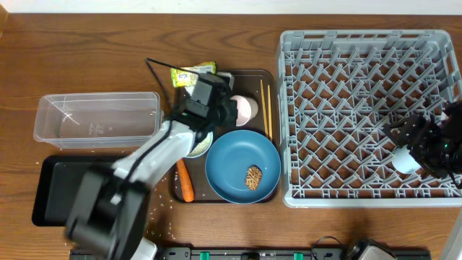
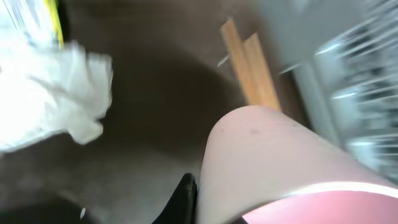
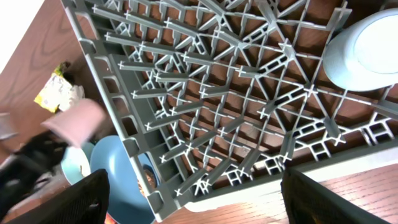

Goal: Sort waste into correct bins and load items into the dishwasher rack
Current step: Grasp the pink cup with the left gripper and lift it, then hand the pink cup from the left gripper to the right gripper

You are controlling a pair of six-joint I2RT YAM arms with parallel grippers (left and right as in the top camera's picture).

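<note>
My left gripper (image 1: 227,108) is over the brown tray and shut on the pink-white cup (image 1: 245,110). In the left wrist view one finger presses the cup's (image 2: 273,155) outer wall; the other finger is hidden. The chopsticks (image 1: 266,108) lie just right of the cup. The blue plate (image 1: 234,162) holds a small brown food piece (image 1: 253,178). The light blue bowl (image 1: 199,145) is partly under my arm. The carrot (image 1: 185,180) lies at the tray's left. The wrapper (image 1: 189,74) and crumpled white paper (image 2: 56,93) sit at the back. My right gripper (image 1: 422,144) is open and empty over the rack (image 1: 361,50), beside the light blue cup (image 1: 404,160).
The clear tub (image 1: 97,119) stands left of the brown tray (image 1: 249,74). The black tray (image 1: 50,195) lies in front of the tub, partly under my left arm. Rice grains (image 1: 155,209) are scattered on the table near the carrot.
</note>
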